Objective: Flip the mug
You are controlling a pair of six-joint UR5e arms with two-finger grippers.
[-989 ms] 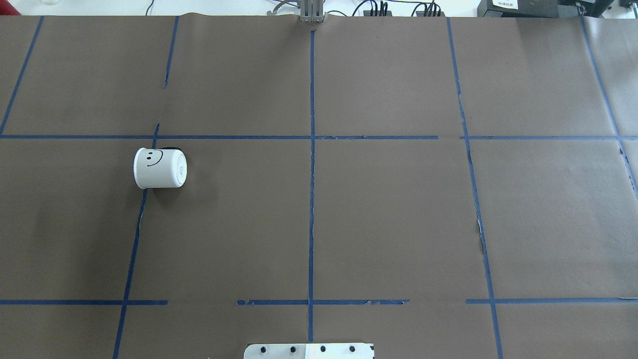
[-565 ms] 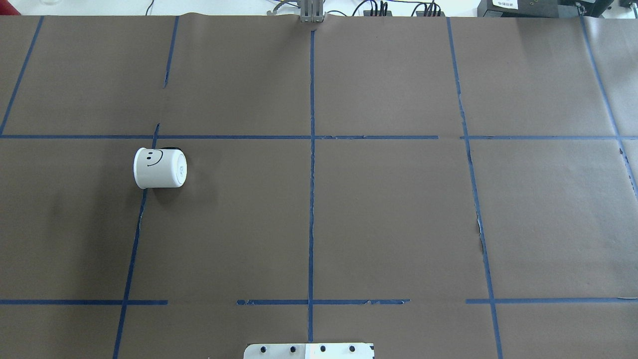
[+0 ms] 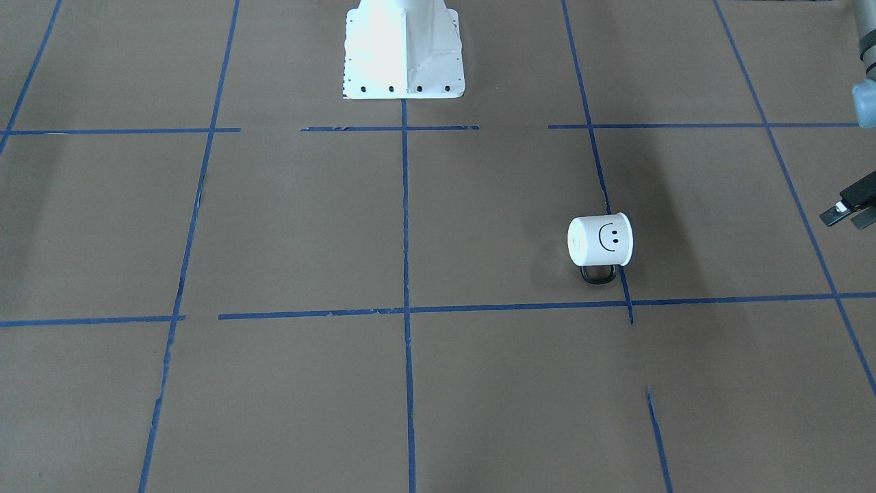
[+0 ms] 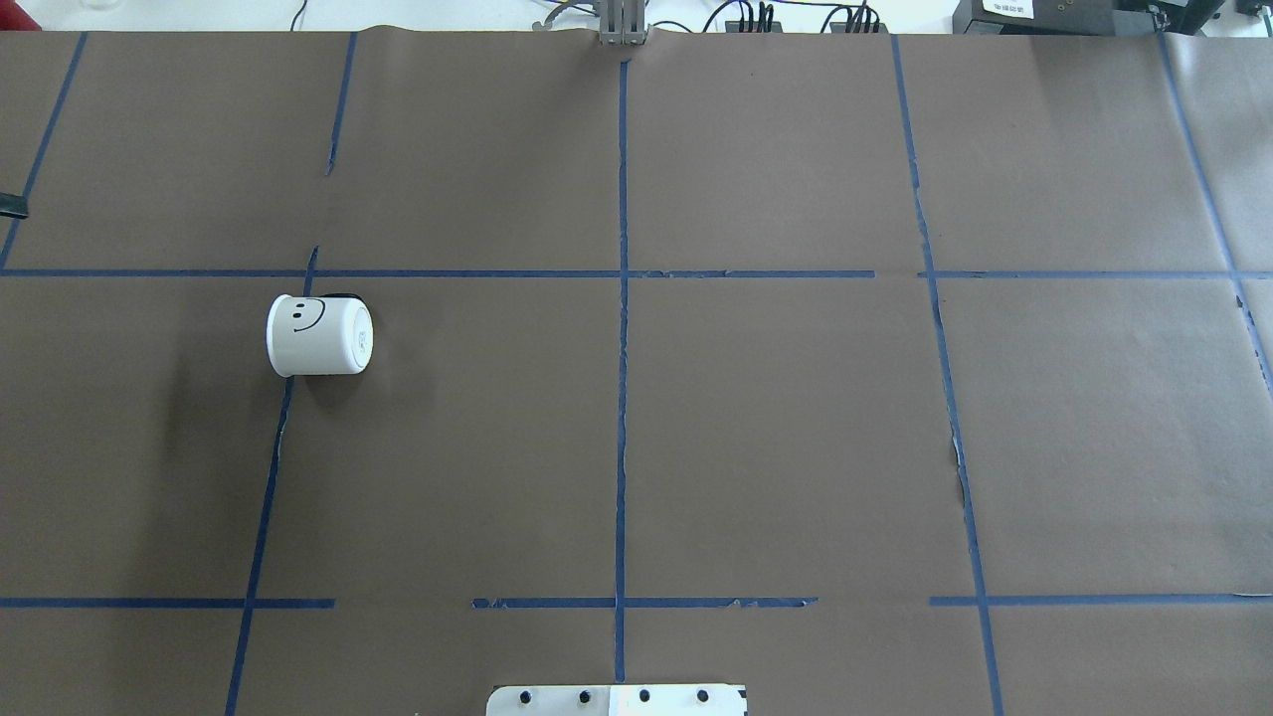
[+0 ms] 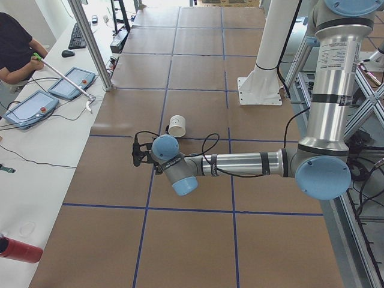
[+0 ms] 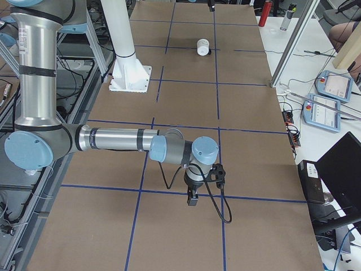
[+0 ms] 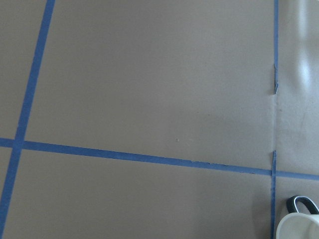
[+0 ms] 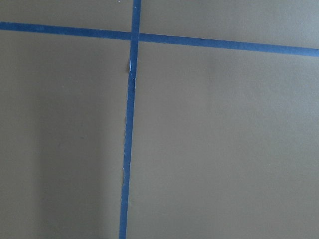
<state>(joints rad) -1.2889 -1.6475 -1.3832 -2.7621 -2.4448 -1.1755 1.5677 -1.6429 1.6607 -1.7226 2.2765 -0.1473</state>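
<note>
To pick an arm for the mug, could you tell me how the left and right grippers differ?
The left gripper hovers near the mug; the right gripper is far from it. The left wrist view catches the mug's rim; the right wrist view shows only brown paper. Neither touches the mug.

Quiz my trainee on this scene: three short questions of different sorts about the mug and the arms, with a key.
1. True or false: the mug stands upright on the table.
2. The handle points: A) away from the white pedestal; B) toward it; C) straight up.
3. Which arm's pincer is nearer the mug?

Key: 1) False, it lies on its side. 2) A. 3) The left pincer, near the mug's open end.
</note>
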